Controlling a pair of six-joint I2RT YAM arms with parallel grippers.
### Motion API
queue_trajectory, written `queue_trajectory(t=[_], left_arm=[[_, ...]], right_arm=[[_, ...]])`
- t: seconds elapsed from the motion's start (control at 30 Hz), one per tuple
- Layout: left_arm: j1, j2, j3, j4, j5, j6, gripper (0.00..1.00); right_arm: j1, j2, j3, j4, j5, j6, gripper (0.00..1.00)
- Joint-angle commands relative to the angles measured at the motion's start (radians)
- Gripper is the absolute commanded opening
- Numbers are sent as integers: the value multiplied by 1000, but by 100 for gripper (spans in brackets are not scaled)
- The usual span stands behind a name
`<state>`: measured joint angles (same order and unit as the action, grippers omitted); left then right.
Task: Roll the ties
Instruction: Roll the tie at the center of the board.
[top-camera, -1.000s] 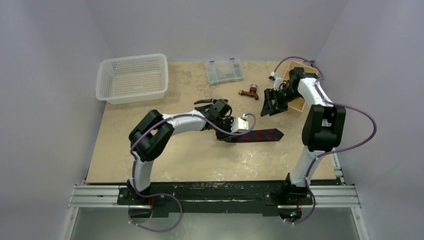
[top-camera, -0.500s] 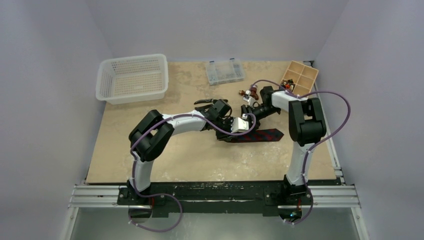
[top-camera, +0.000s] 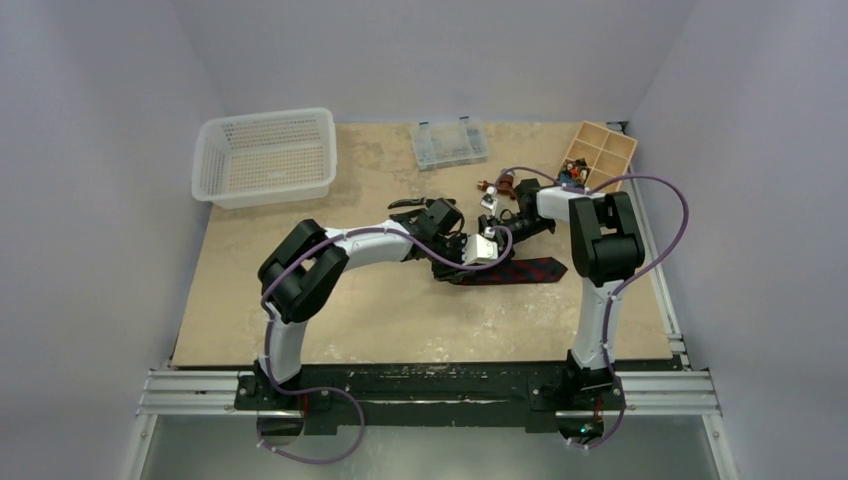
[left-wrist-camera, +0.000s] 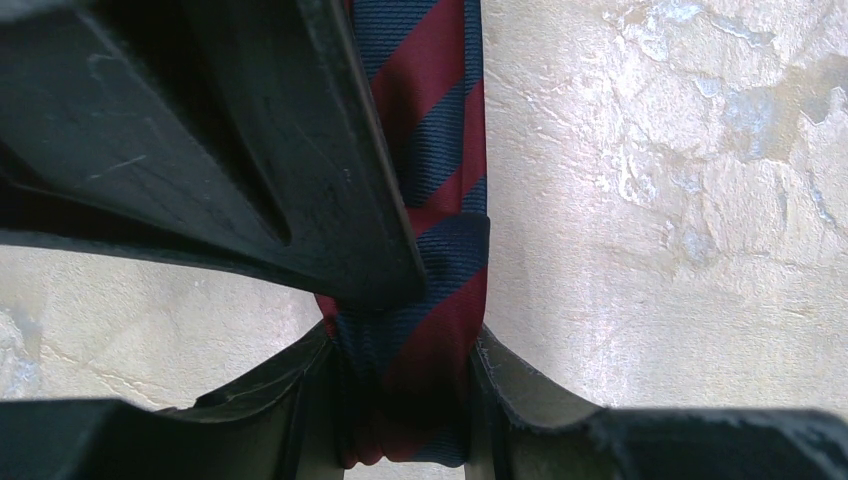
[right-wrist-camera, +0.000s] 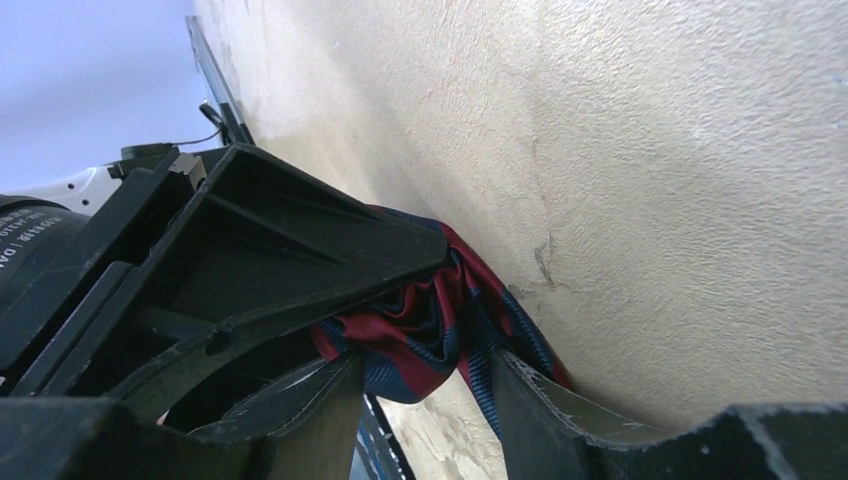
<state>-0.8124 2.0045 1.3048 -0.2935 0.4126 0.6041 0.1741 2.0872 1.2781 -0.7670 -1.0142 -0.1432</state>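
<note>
The left jaws are closed on the tie (left-wrist-camera: 445, 200), pinching the striped fabric into a narrow waist. The right jaws stand partly apart with a bunched fold of the same tie filling the gap. I cannot tell whether they press on it or only straddle it.

My worry is crowding. The two sets of jaws sit just beside each other, so I judge that turning either wrist could knock one against the other. If both grip and I draw them apart, the cloth would stretch rather than roll. If only one grips, the soft fabric may slide out and the bunch fall loose. The free length could also drag askew and give a lopsided roll.

In the top view, both sets of jaws meet at the tie's left end, near the middle of the worktop (top-camera: 380, 310). The bunched part lies between them. The rest of the strip runs flat to the right, clear of both, and ends in its point.
</note>
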Motion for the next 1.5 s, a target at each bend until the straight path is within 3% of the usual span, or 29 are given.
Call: queue_trajectory(t=[0.0,0.1,0.23,0.5,0.53,0.6,0.67,0.7,0.93,1.2,1.4,1.47], left_arm=[[6,123,-55,-151,-134,3,1],[6,122,-56,-150,-135,3,1],[6,126,-55,-150,-135,4,3],[22,96,-49,-92,-58,-69,33],[25,90,-41,-88,-31,-80,42],[37,71,-36,-66,48,-110,49],[51,46,-47,-28,146,-134,86],[53,37,-58,-9,184,-138,92],[71,54,-98,158,274,-205,98],[99,22,-240,586,327,-410,100],[96,65,-246,694,304,-498,100],[90,68,-256,715,295,-487,96]], right_arm=[[10,-9,-21,-12,-42,-34,47],[9,-5,-23,24,-47,-15,37],[9,14,-17,2,-29,-46,2],[9,28,4,-15,172,-69,0],[10,32,8,-7,200,-63,0],[10,36,12,3,249,-57,0],[11,35,17,14,289,-52,0],[11,37,20,15,306,-53,0],[28,33,32,29,413,-56,0],[46,13,8,50,459,-63,0],[52,15,7,54,471,-61,0],[54,20,14,50,473,-60,0]])
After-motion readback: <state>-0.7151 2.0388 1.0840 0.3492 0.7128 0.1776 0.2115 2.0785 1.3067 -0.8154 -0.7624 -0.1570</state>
